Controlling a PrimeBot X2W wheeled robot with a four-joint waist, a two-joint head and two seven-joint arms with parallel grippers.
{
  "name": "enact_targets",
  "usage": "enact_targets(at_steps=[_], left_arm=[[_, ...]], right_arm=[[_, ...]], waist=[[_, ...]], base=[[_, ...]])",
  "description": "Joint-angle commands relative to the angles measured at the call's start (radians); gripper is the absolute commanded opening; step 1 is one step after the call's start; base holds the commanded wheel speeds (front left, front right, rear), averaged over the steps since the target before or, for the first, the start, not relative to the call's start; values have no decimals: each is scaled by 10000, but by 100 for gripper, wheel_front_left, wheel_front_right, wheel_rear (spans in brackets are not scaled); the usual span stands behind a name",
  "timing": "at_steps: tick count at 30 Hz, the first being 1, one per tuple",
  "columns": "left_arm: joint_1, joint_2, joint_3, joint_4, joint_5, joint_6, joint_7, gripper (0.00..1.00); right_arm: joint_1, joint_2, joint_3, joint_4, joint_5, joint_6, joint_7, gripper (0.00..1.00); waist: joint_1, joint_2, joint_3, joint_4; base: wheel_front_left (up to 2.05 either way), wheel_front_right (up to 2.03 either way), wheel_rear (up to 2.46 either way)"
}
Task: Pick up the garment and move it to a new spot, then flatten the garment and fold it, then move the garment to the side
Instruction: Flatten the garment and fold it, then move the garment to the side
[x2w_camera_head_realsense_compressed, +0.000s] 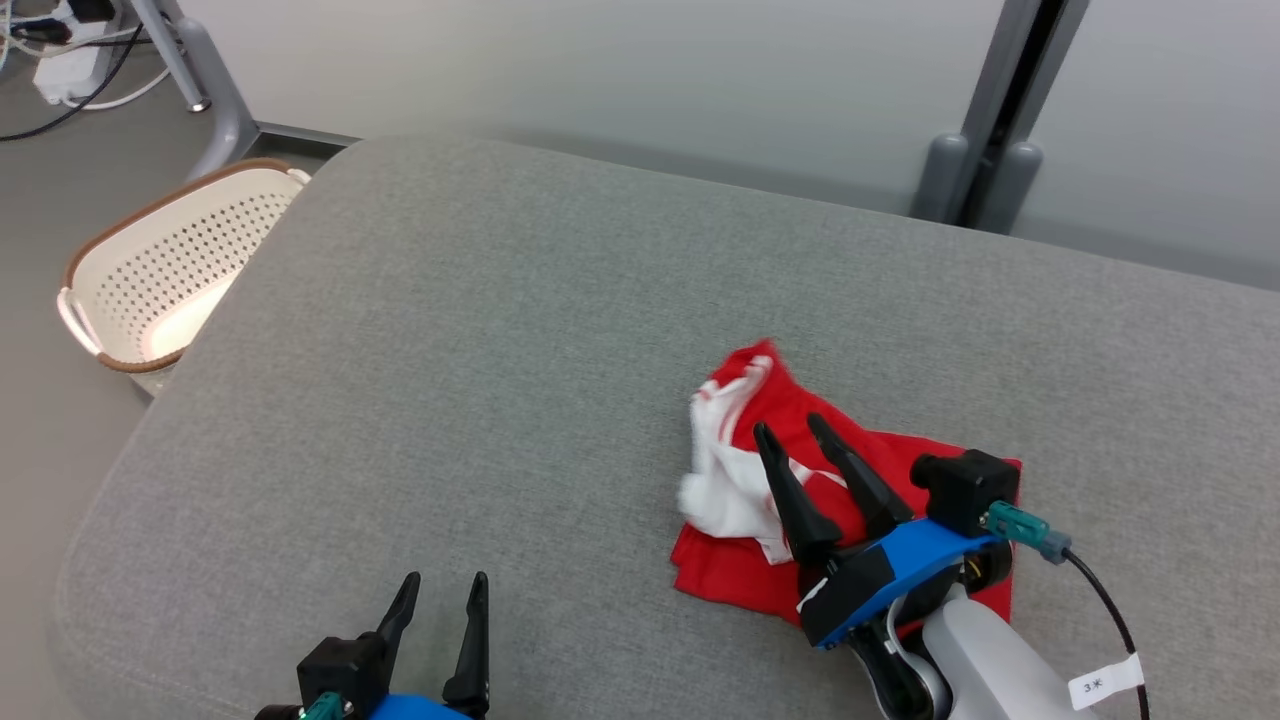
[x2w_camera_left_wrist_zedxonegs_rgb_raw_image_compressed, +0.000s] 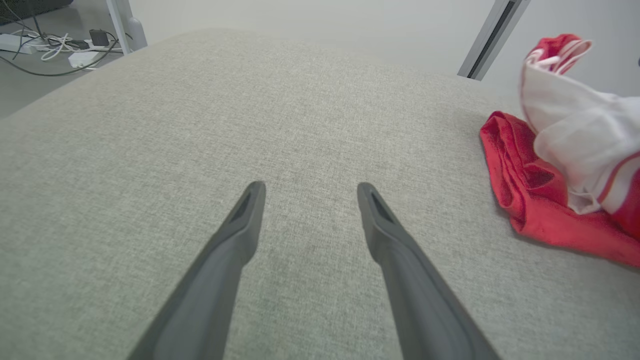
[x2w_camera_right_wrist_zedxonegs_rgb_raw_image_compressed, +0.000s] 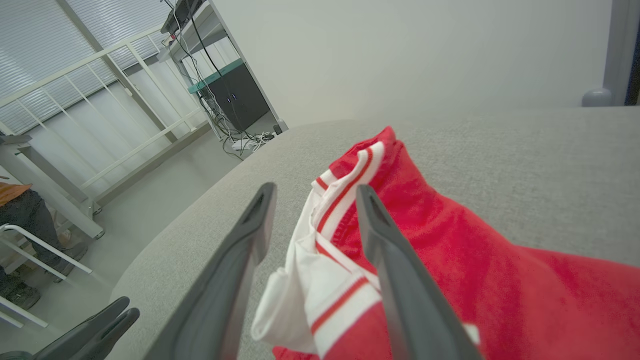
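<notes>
Head view: the garment (x2w_camera_head_realsense_compressed: 735, 490), a crumpled red and white heap, lies on the grey cushion (x2w_camera_head_realsense_compressed: 500, 350) toward 4 o'clock. The right pincer (x2w_camera_head_realsense_compressed: 790, 427) hangs over it with fingers spread, gripping nothing. The left pincer (x2w_camera_head_realsense_compressed: 445, 580), at 7 o'clock, is likewise spread and empty.

Left wrist view: the heap sits at 3 o'clock, well apart from the fingers.

Right wrist view: the white striped band (x2w_camera_right_wrist_zedxonegs_rgb_raw_image_compressed: 350, 177) runs between the spread fingers. The cloth looks light, limp and unbreakable. A pinch on that band or a thick red fold should hold, though loose layers may slip.
</notes>
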Motion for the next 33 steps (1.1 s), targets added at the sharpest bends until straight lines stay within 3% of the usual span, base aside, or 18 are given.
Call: enact_targets(at_steps=[1,11,16,25,33], left_arm=[[35,-14,58,-57,-20,-27,-42,100],[29,-5,401,-289,34,18,-42,100],[51,-5,456,-430,160,89,-42,100],[709,-8,636,-661,465,164,-42,100],[831,-7,559,-739,518,148,-42,100]], right_arm=[[35,-49,-162,25,-116,0,-26,100],[1037,-32,-2490,-219,-2136,0,-27,100],[1734,-26,-3363,-340,-3035,0,-27,100],[3182,-27,-3919,-248,-3647,0,-27,100],[3232,-27,-3972,-226,-3704,0,-27,100]], waist=[[0,-1,-82,-209],[0,-1,-482,-2091],[0,-1,-604,-2714],[0,-1,-928,-3096],[0,-1,-940,-3059]], base=[[0,0,0],[0,0,0],[0,0,0],[0,0,0],[0,0,0]])
